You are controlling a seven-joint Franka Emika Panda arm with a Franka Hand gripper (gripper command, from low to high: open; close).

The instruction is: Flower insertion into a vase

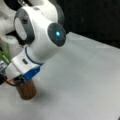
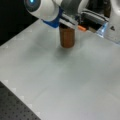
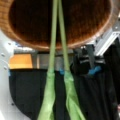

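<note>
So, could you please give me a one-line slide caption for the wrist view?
Two green stems reach down into the brown vase's dark hollow.

no readable text, labels or numbers

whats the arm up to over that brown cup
A Franka arm is putting a flower into the vase, a plain brown cylinder standing on the grey table. In both front views the wrist hangs right over the vase's mouth. The wrist view looks down into the dark hollow, and two green stems run into the opening, so the flower is at least partly inside.
</note>
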